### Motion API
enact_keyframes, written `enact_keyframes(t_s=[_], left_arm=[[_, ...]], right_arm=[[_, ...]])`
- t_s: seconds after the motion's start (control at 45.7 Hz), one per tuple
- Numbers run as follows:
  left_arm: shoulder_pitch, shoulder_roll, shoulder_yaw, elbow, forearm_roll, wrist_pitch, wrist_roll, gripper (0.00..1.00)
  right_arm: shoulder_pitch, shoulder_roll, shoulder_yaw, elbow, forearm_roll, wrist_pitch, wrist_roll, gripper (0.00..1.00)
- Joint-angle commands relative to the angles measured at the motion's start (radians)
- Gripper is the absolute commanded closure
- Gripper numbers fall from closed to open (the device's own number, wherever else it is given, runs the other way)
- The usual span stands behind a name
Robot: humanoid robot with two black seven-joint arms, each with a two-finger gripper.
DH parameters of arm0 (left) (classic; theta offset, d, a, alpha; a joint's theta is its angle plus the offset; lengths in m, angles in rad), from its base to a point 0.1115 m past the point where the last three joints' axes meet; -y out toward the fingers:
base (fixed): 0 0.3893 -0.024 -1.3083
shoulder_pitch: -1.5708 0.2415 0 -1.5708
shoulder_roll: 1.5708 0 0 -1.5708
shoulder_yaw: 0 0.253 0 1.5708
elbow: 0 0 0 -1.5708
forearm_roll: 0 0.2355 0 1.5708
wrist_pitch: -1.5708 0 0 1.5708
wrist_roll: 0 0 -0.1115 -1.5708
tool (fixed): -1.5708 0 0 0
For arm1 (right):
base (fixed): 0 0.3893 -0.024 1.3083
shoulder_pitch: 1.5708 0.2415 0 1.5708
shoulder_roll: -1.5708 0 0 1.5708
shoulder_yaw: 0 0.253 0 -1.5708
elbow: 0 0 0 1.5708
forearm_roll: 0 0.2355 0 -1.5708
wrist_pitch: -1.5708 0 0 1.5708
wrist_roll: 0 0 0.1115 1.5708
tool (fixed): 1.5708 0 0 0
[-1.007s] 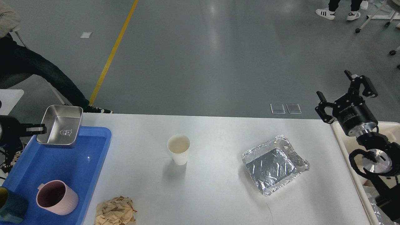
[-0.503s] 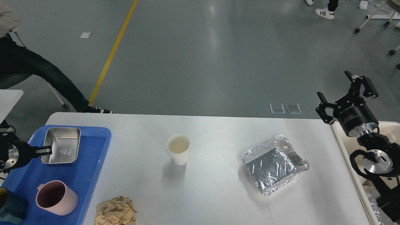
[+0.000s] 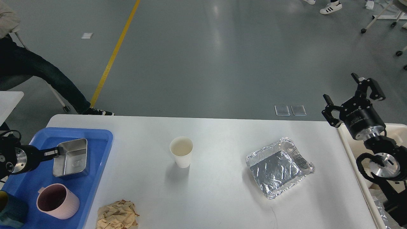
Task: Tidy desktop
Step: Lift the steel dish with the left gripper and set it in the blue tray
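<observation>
Head view. The large white rectangular desktop fills the lower frame, with a blue plastic tray on its left end and a beige bin at its right edge. Left gripper reaches in over the tray, fingers opening at the near-left rim of a shiny rectangular steel container, which sits tilted inside the tray. A pink ribbed mug stands upright in the tray's near part, apart from the container. Right gripper hangs above the far right corner, beside the bin, fingers spread wide and holding nothing. Progress, judged: the reusable ware looks sorted into the tray, though the steel container is only just being released and not yet lying flat. Left on the bare desktop: a white paper cup upright near the centre, a crumpled square aluminium foil tray to its right, and a wad of crumpled brown paper at the near edge just beside the blue tray. These three probably belong in the bin, so the task seems under half done
</observation>
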Motion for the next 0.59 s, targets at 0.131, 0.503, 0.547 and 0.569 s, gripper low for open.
enact_keyframes(t_s=[0.131,0.503,0.547,0.569], left_arm=[[-0.078,0.054,-0.259,-0.087,-0.152,-0.02,0.0,0.03],[-0.03,-0.066,-0.69,-0.176,-0.437,0.082,0.0,0.03],[-0.02,-0.093,-0.702,-0.178,-0.483,0.092,0.001,0.03],[-0.017,-0.107,-0.707,-0.178,-0.505,0.095,0.001,0.03]], right_arm=[[0.0,0.0,-0.001,0.002,0.0,0.0,0.0,0.0],[0.0,-0.008,-0.004,0.005,0.0,0.0,0.0,0.0],[0.0,-0.012,-0.004,0.005,-0.001,0.0,0.0,0.0],[-0.001,-0.015,-0.006,0.005,0.0,0.0,0.0,0.0]])
